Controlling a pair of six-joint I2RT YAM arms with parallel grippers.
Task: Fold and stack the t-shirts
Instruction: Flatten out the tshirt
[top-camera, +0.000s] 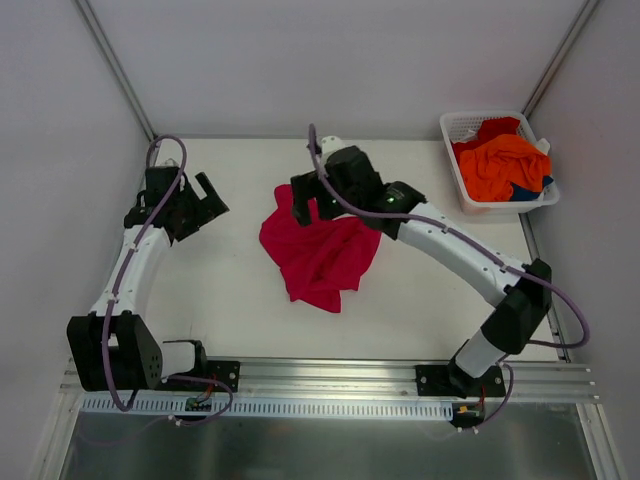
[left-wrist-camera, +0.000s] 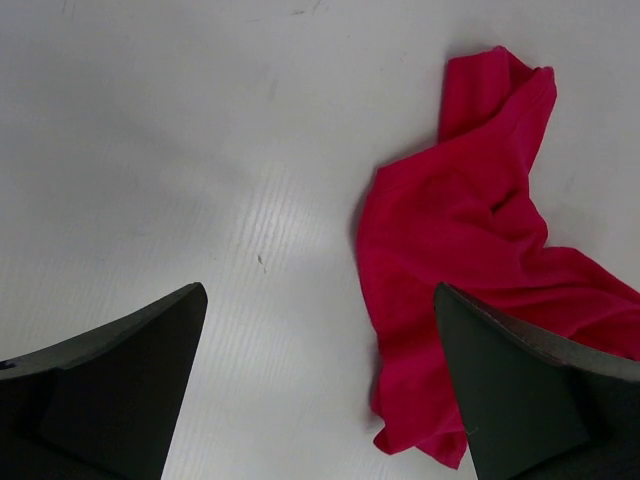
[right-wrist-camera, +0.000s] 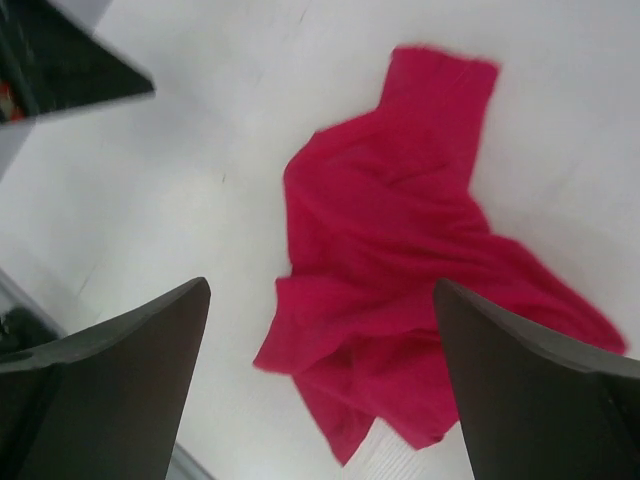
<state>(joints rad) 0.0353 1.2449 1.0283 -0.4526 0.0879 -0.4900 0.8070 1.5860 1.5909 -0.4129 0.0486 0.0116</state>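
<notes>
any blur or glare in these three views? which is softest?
Right wrist view is softest: the magenta t-shirt has smeared edges, likely motion blur. Left wrist view is sharper, cloth folds on the same shirt crisp, with the fingers dark and featureless. Top view is evenly lit, soft shadows only, no glare on the table.

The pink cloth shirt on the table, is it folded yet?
No. The magenta-pink cloth t-shirt lies crumpled in an irregular, creased heap.

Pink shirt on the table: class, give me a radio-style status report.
Left hand open, empty. Right hand open above pink shirt, which lies crumpled, unfolded. Other shirts in basket. Nothing in the way.
</notes>
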